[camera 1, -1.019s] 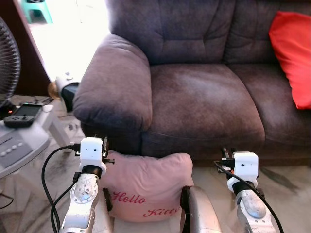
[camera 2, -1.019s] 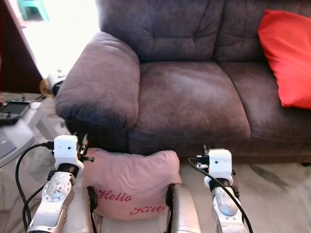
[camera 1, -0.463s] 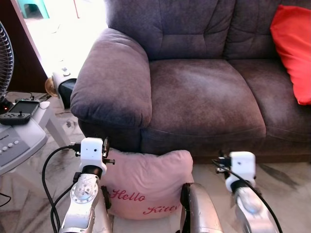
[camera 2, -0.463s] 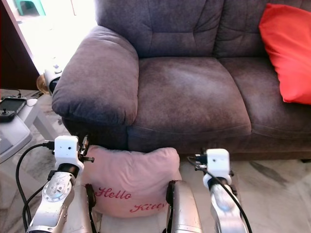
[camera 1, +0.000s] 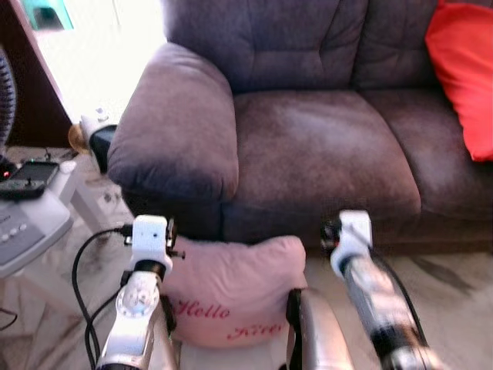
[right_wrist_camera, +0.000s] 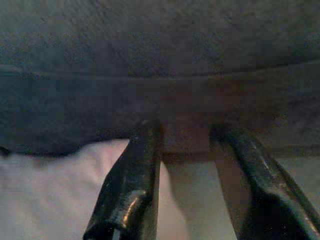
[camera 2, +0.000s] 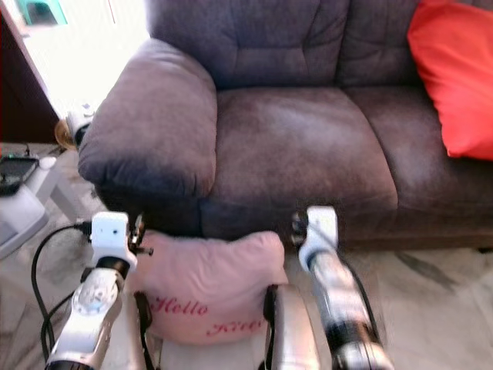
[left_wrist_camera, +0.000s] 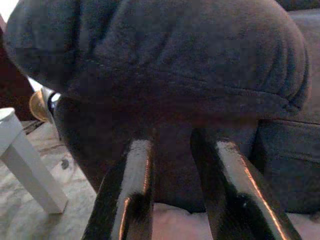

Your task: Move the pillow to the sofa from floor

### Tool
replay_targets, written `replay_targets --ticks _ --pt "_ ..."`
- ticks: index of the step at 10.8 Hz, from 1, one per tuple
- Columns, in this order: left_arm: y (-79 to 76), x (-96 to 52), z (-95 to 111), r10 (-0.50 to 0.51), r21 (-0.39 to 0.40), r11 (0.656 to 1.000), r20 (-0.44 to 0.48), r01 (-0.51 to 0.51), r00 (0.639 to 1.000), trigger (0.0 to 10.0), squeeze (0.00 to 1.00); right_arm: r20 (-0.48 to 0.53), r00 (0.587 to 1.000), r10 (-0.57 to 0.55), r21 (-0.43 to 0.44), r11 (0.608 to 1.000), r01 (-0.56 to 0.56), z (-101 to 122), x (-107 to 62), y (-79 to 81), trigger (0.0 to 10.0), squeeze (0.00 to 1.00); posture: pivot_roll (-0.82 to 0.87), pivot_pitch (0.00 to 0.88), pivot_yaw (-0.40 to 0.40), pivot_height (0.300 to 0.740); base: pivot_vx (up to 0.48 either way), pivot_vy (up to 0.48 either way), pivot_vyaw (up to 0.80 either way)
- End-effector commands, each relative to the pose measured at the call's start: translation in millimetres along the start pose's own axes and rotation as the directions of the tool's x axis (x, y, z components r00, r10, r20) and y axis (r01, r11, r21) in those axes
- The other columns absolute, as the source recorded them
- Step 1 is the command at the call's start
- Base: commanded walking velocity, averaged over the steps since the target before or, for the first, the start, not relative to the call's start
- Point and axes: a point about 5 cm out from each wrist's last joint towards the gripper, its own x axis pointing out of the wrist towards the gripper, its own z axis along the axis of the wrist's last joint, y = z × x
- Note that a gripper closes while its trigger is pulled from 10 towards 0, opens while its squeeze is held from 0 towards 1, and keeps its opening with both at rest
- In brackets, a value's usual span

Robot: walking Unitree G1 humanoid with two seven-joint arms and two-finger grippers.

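Seeing pink "Hello Kitty" pillow lying on pale marble floor against dark grey sofa; I'm holding left hand and right hand spread apart, gripping nothing.

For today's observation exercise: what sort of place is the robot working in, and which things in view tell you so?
Most likely a living room in a home. A large dark upholstered sofa fills the scene, with a red cushion on it, a pink pillow lies on the pale floor, and a small white side table stands beside the sofa.
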Motion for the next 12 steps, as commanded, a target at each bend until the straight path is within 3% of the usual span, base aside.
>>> replay_targets --ticks 1,3,8,11,12 --pt "-0.6 0.5 -1 0.000 -0.007 1.000 -0.015 0.000 1.000 10.0 0.00 -0.040 0.999 -0.007 0.053 0.999 0.009 -6 0.6 -5.0 10.0 1.00 0.04 0.032 -0.074 0.476 0.000 0.000 0.00" --pt "0.0 0.1 -2 0.005 -0.017 1.000 -0.024 -0.005 1.000 10.0 0.00 -0.065 0.998 -0.005 0.116 0.993 0.013 -5 4.4 -11.1 10.0 1.00 0.04 0.033 -0.075 0.476 0.000 0.000 0.00" --pt "-1.0 1.7 -1 0.002 -0.018 1.000 -0.028 -0.002 1.000 10.0 0.00 -0.059 0.998 0.021 0.118 0.993 -0.014 -4 7.4 -10.1 10.0 1.00 0.04 0.050 -0.076 0.476 0.000 0.000 0.00" --pt "6.4 5.4 11 0.072 -0.038 0.997 0.007 -0.072 0.997 10.0 0.00 -0.031 0.999 0.037 0.107 0.994 -0.034 1 8.2 -7.7 10.0 1.00 0.05 0.094 -0.083 0.476 0.000 0.000 0.00" --pt "10.2 6.3 18 0.105 -0.038 0.994 0.034 -0.103 0.994 10.0 0.00 -0.002 0.998 0.061 0.089 0.994 -0.061 7 9.5 -3.6 10.0 0.73 0.05 0.113 -0.084 0.476 0.000 0.000 0.00"
